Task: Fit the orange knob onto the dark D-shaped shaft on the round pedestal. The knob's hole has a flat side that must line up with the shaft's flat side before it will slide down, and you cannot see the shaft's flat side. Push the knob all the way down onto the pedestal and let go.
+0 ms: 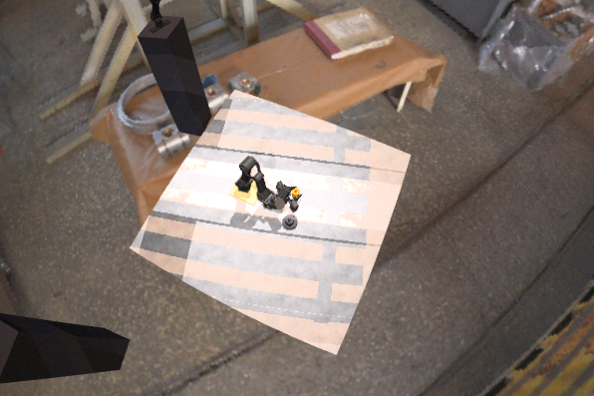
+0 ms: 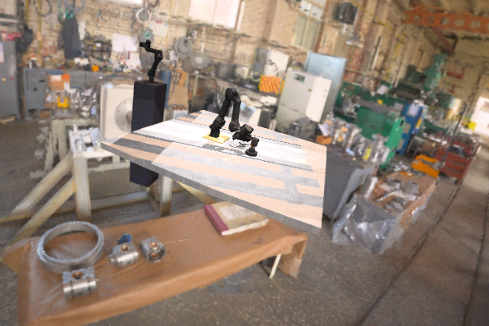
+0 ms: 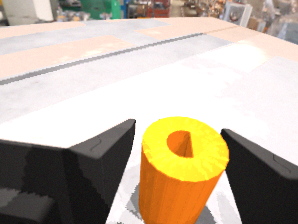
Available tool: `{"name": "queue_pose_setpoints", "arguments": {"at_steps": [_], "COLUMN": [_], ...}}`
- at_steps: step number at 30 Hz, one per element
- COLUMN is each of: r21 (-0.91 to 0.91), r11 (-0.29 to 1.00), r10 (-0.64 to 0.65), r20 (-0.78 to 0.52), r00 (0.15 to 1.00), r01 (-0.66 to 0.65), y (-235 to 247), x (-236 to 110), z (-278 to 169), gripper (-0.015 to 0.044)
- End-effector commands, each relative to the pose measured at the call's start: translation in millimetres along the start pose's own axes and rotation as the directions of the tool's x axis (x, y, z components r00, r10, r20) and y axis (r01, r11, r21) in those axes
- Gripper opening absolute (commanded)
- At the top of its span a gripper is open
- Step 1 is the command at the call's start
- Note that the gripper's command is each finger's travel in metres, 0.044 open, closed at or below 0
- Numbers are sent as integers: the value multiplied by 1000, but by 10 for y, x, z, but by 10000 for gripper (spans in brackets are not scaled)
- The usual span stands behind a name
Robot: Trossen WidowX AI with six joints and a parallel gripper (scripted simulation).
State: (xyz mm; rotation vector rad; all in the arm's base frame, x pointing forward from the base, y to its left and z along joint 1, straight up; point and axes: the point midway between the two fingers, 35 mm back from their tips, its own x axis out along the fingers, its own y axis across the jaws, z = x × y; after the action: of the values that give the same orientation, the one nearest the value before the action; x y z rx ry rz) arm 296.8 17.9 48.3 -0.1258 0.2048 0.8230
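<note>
The orange knob (image 1: 296, 193) (image 3: 172, 192) is upright between my fingers. In the wrist view its yellow-lit top faces the camera and shows a D-shaped hole with the flat side to the right. My gripper (image 1: 296, 195) (image 3: 177, 130) is open, with a gap between the knob and each finger. The knob's lower end is cut off in the wrist view, and the gripper largely hides the knob in the exterior view. The dark round pedestal (image 1: 285, 225) (image 2: 251, 153) stands apart from the knob, nearer the front in the top view. Its shaft carries no knob; its flat side cannot be made out.
The arm's yellow base plate (image 1: 239, 194) (image 2: 221, 139) lies on the striped table (image 1: 279, 293) (image 2: 287, 204). A second dark arm stands on a tall dark pillar (image 1: 174, 74) (image 2: 148, 110) beyond the table. The gripper and knob are close to the pedestal.
</note>
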Motion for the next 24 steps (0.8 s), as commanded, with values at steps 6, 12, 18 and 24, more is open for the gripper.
{"name": "queue_pose_setpoints", "arguments": {"at_steps": [6,12,18,24], "r21": [5,5,1,-2], "r11": [1000,1000,1000,1000], "r10": [2,2,1,0], "r20": [2,2,1,1], "r00": [1000,1000,1000,1000], "r01": [-2,-2,-1,0], "y": [6,6,-60,-18], "x": [0,0,-71,-186], "z": [0,0,383,791], "gripper": [418,440,440,440]}}
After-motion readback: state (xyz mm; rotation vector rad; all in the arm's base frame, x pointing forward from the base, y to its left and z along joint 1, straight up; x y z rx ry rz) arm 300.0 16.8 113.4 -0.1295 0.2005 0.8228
